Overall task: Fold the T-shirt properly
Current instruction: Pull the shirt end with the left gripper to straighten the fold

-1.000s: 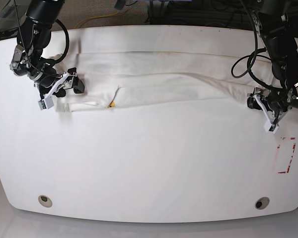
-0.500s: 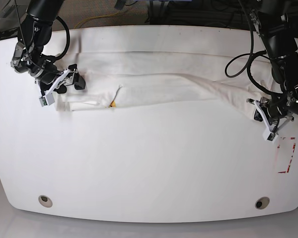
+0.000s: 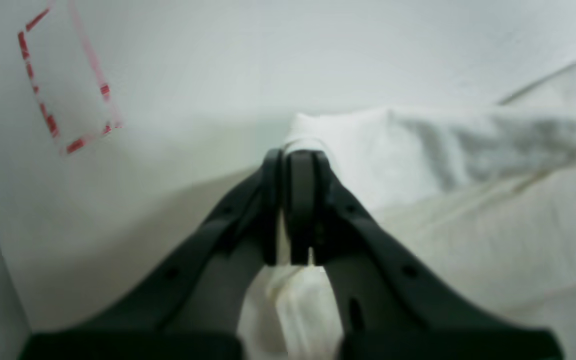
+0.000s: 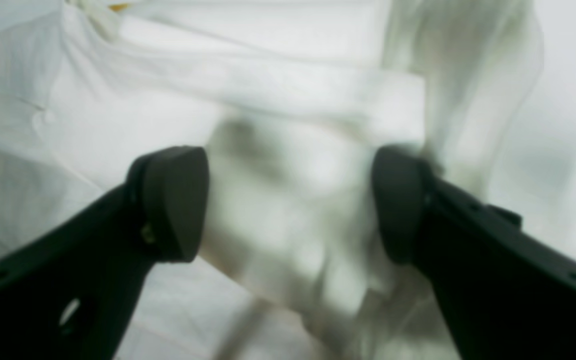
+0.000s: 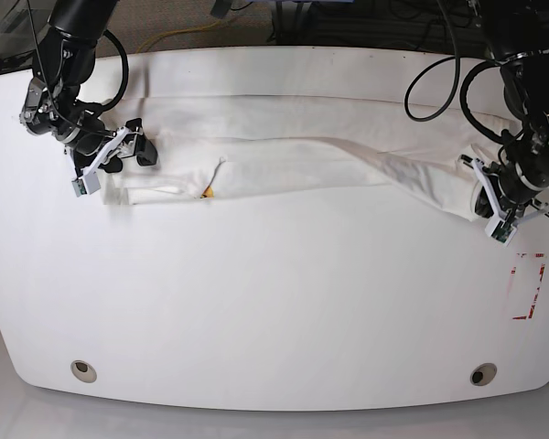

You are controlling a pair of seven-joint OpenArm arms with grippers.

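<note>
The white T-shirt (image 5: pixel 293 151) lies as a long folded band across the table, with a small orange bit of print (image 5: pixel 207 192) showing at a fold. My left gripper (image 5: pixel 490 207) is at the band's right end, shut on a bunch of the cloth (image 3: pixel 418 150). In the left wrist view its jaws (image 3: pixel 298 160) are pressed together with white fabric pinched between them. My right gripper (image 5: pixel 119 155) hovers at the band's left end. Its jaws (image 4: pixel 288 200) stand wide open, with blurred cloth (image 4: pixel 268 85) between and beneath the fingers.
A red dashed tape rectangle (image 5: pixel 528 285) marks the table just below my left gripper, also visible in the left wrist view (image 3: pixel 63 80). Two round holes (image 5: pixel 83 369) (image 5: pixel 482 374) sit near the table's front edge. Cables hang behind the table's rear edge.
My left gripper has shut on the shirt's right end, and the cloth there is now drawn out towards it. My right gripper has barely moved and stays open.
</note>
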